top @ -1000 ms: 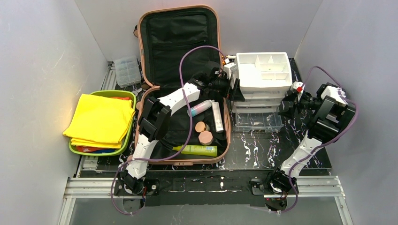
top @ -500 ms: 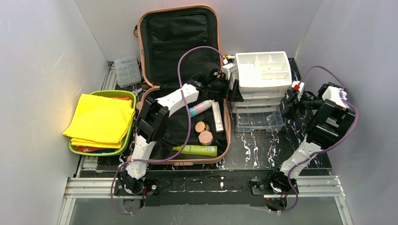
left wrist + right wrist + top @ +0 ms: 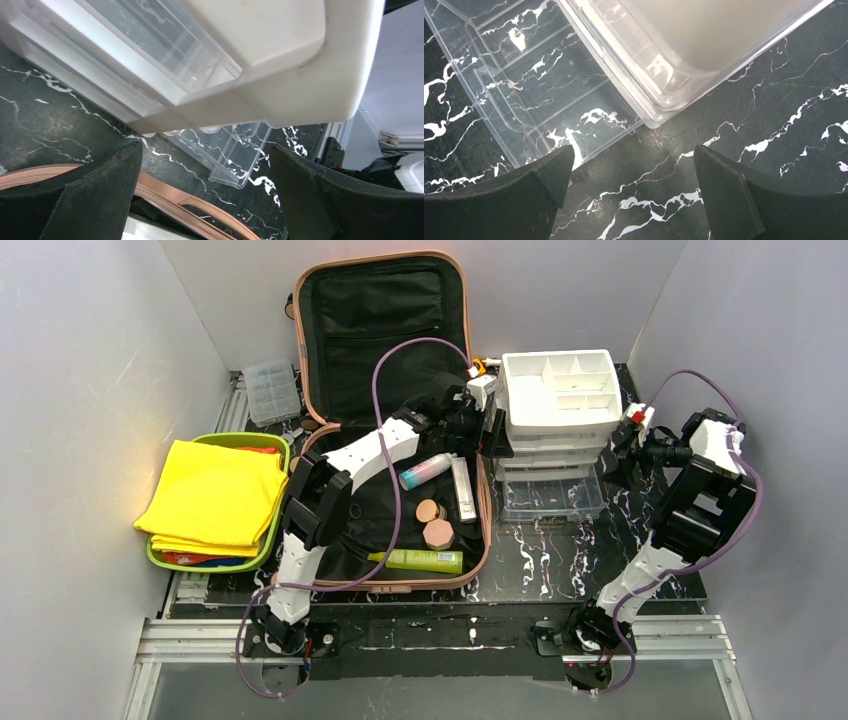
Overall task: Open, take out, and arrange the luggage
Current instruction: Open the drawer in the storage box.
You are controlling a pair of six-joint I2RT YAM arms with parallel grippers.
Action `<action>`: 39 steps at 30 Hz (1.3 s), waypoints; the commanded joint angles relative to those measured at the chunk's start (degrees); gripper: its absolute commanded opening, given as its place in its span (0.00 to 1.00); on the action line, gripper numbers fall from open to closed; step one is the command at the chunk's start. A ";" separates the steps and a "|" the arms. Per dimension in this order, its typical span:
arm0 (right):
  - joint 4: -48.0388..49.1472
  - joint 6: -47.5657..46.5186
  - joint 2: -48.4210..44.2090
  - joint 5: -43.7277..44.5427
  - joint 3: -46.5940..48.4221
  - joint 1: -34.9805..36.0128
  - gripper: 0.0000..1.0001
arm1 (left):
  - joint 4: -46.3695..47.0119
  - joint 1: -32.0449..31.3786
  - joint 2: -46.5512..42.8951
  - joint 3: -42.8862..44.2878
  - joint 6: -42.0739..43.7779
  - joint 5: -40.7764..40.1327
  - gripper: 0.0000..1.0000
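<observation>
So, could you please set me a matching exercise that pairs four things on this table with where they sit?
Things:
1. cloth
2. green tube
3. drawer
4. small box

Places:
A. pulled out of the organizer
B. left of the suitcase lid
C. on the tray
D. in the suitcase's near half

Pairs: 1-C, 2-D, 3-A, 4-B

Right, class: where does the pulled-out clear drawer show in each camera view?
Top external: clear drawer centre-right, pulled out before the white organizer.
Left wrist: drawer lower centre, under the organizer.
Right wrist: drawer upper left, organizer upper right.
Shared landmark: black marbled tabletop.
</observation>
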 commanded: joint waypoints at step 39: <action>-10.64 -17.88 3.17 -9.22 1.79 0.42 0.99 | 0.68 -2.53 0.29 -0.77 -3.83 3.50 0.98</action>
